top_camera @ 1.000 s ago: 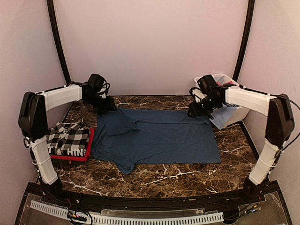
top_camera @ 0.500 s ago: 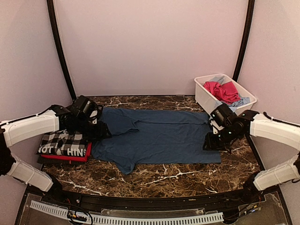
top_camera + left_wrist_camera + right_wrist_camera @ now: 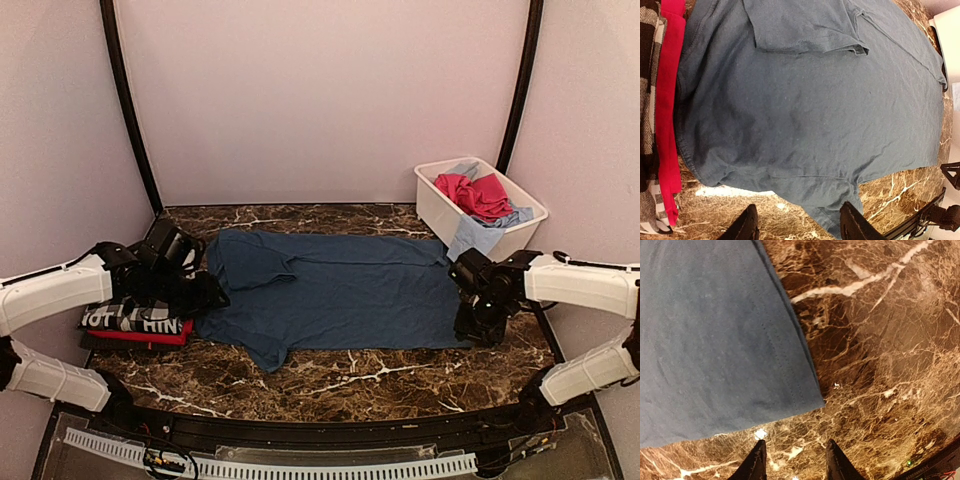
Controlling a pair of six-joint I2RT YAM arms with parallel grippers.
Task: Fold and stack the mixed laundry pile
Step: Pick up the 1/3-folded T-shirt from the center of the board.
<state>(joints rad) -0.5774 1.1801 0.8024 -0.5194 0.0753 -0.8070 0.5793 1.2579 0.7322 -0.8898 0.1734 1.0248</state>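
The navy blue tee [image 3: 340, 290] lies spread flat in the middle of the marble table. At its left edge sits a stack: the checked garment with white lettering [image 3: 140, 320] on top of the red tee [image 3: 150, 337]. My left gripper [image 3: 205, 295] hovers low beside that stack. In the left wrist view it [image 3: 800, 225] stands open over the tee's near sleeve [image 3: 840, 200], next to the red tee [image 3: 669, 100]. My right gripper [image 3: 478, 325] is open over bare marble [image 3: 796, 460], just short of the tee's near right corner [image 3: 810, 397].
A white tub [image 3: 432, 200] stands at the back right with pink [image 3: 475, 192] and light blue [image 3: 470, 235] pieces, the blue one hanging over its side. Pink walls close in the table [image 3: 380, 375] on three sides. A black rail runs along the near edge.
Both arms have dropped from the tee's far edge toward its near side. The left now sits by the stack, the right at the near right corner. The right jaws have narrowed.
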